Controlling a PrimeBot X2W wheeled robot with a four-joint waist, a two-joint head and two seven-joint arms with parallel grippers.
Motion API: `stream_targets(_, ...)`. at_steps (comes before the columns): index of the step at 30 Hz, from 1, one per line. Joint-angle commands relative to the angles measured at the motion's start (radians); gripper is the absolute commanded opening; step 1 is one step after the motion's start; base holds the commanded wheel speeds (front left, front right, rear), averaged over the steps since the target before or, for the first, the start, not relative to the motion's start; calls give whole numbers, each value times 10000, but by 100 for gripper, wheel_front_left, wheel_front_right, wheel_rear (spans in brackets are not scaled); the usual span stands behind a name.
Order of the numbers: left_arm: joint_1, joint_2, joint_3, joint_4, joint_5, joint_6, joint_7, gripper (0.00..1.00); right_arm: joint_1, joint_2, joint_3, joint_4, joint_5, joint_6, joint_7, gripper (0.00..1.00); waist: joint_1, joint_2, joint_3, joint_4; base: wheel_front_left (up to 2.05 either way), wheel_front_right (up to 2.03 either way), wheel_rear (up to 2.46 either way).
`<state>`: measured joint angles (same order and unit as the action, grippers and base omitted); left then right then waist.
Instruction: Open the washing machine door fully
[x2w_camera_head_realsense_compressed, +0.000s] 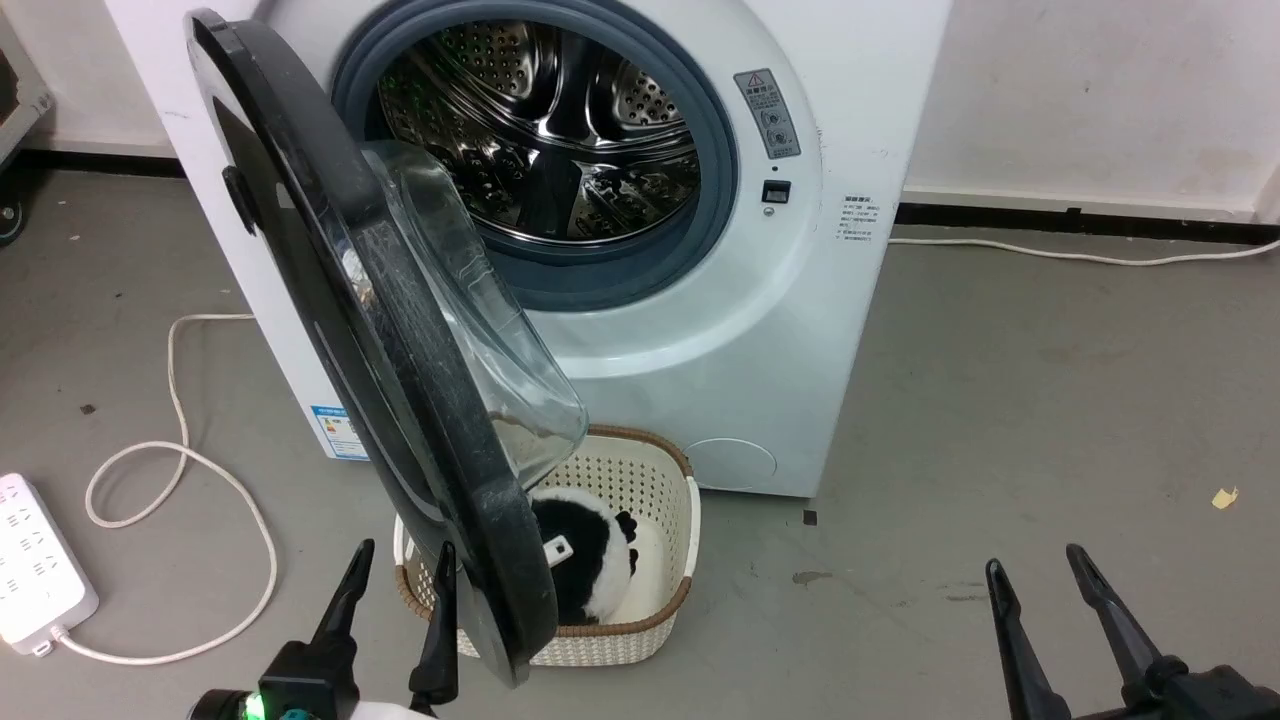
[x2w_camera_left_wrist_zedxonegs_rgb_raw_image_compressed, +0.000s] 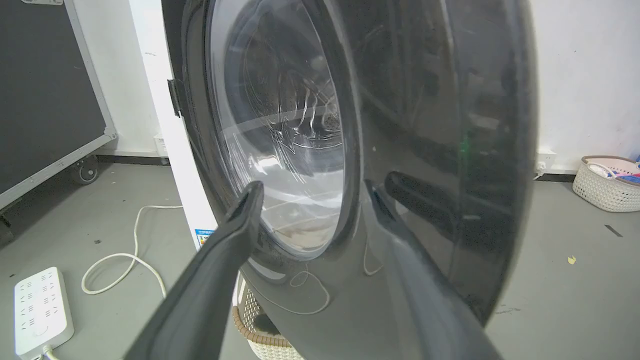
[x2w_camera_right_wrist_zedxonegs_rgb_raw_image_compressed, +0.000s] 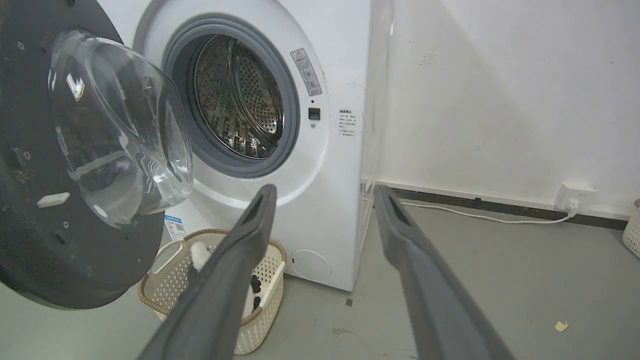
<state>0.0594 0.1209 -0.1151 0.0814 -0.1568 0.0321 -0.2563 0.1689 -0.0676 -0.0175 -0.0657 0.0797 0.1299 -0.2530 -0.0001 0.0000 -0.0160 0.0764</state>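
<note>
Two grippers stand with jaws spread wide and nothing between them: the left gripper low at the near left, the right gripper well apart at the near right over bare floor. The washing machine door is hinged on the left of the washing machine and juts out toward the robot, roughly square to the white front, so by my reckoning it is about half open. Its free rim hangs above a white basket with a black-and-white plush toy in it. The left gripper's fingers lie just beside the door's lower rim on its glossy outer face; whether they touch it I cannot tell. The door looks stiff and fairly heavy, and should swing only about its hinge. The black face is probably too slick to grip flat, and the clear bowl window is best spared hard knocks. The likeliest hold is the thick rim at the free edge, pinched across its thickness, or a push on the inner black ring toward the left.
</note>
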Motion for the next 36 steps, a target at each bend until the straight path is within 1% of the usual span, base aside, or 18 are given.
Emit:
stream_targets(1,134,18,-3,55,57,-14,-55,100,158,56,-5,0,-26,8,-74,100,1,0,2,0,0,0,0)
stream_targets(5,161,-4,-14,87,136,-6,-55,100,141,118,-47,-31,-9,8,-83,100,1,0,4,-1,0,0,0)
stream_targets(6,165,-22,0,89,145,-14,-55,56,109,135,-41,-57,27,8,-84,100,1,0,9,-5,0,0,0)
stream_targets(7,161,-31,8,73,158,-12,-55,41,91,141,-38,-65,57,8,-84,100,1,0,10,-7,0,0,0)
stream_targets(8,157,-38,14,57,173,-11,-55,0,74,146,-38,-69,79,8,-85,100,1,0,11,-7,0,0,0)
stream_targets(11,114,-67,16,-37,212,-26,-55,0,27,157,-56,-96,142,8,-85,100,1,0,22,-3,0,0,0)
stream_targets(15,21,-193,332,-533,104,116,-55,0,-13,165,-45,-114,171,8,-86,100,1,0,15,9,0,0,0)
stream_targets(20,-230,-428,1020,-1801,-141,359,-55,0,-50,170,-55,-143,193,8,-86,100,1,0,-6,39,0,0,0)
stream_targets(24,-687,-590,1451,-2940,-536,384,-55,0,-71,171,-45,-161,222,8,-87,100,1,0,-19,63,0,0,0)
stream_targets(27,-1205,-639,1602,-3771,-535,367,-55,0,-92,172,-29,-169,236,8,-87,100,1,0,-29,61,0,0,0)
stream_targets(32,-1703,-680,1428,-4790,-605,388,-55,0,-120,172,21,-143,266,8,-87,100,1,0,-66,-3,0,0,0)
stream_targets(36,-1455,-686,675,-4939,-344,277,88,0,-134,173,45,-141,335,8,-87,100,1,0,-80,-84,0,0,0)
